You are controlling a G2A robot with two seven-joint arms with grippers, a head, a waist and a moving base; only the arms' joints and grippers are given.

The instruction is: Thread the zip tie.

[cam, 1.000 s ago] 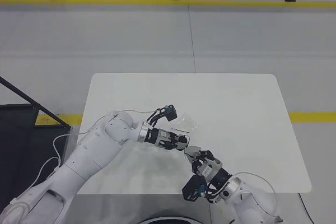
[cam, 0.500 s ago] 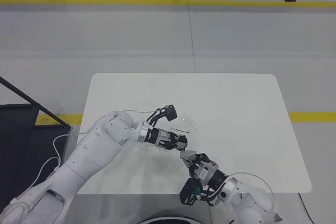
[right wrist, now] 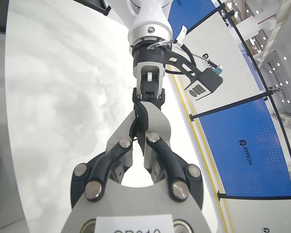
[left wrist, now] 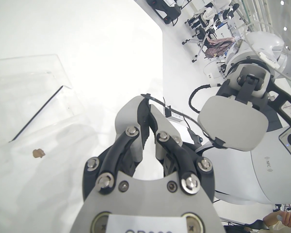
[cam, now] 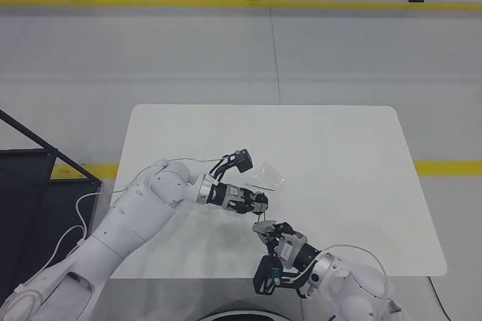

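The left gripper [cam: 263, 205] and right gripper [cam: 263, 228] stand tip to tip, both clamped on the zip tie [left wrist: 155, 99] strung across the narrow gap, which bars any passage between them. A clear plastic tray [left wrist: 26, 73] lies just beyond the left gripper. Farther out, past both tips, the table [cam: 361, 176] offers wide room.

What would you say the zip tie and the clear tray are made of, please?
The zip tie: likely black flexible plastic, matte; it bends in a thin arc. The tray: probably clear, glossy rigid plastic; the table shows through and its edges are straight.
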